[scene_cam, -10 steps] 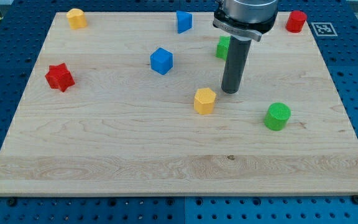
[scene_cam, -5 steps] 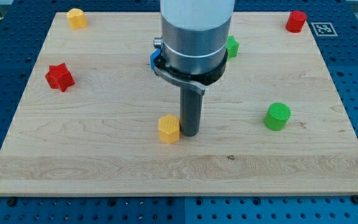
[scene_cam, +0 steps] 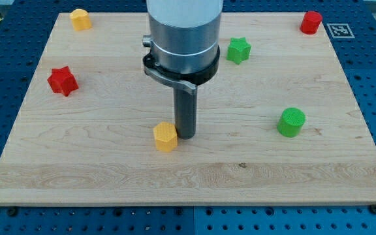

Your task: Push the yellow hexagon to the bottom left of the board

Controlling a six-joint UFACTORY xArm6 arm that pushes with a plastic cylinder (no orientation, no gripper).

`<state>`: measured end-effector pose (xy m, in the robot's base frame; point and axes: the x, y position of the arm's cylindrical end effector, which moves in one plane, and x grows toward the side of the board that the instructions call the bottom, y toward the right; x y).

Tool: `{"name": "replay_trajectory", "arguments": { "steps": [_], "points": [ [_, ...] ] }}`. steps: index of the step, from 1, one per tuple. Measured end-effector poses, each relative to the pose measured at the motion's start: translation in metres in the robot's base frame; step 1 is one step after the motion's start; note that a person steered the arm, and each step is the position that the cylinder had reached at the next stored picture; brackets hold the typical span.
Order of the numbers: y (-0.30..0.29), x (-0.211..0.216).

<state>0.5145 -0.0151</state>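
The yellow hexagon (scene_cam: 165, 136), below board centre, is pressed by my tip (scene_cam: 186, 135) from three o'clock; no jaws are fitted. Pushed off-centre, it could slip aside before seven o'clock corner is reached.

Robotics lab bench. Evidence: blue perforated mounting table (scene_cam: 371, 98), wooden board (scene_cam: 194, 176) on top, fiducial marker tag (scene_cam: 339, 30) at corner, industrial arm housing (scene_cam: 183, 32).
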Motion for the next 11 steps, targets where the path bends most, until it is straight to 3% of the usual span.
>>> {"name": "replay_trajectory", "arguments": {
  "steps": [4,6,7,11],
  "points": [
    [-0.105,0.062],
    [-0.018,0.079],
    [-0.018,0.08],
    [-0.142,0.071]
  ]
}}
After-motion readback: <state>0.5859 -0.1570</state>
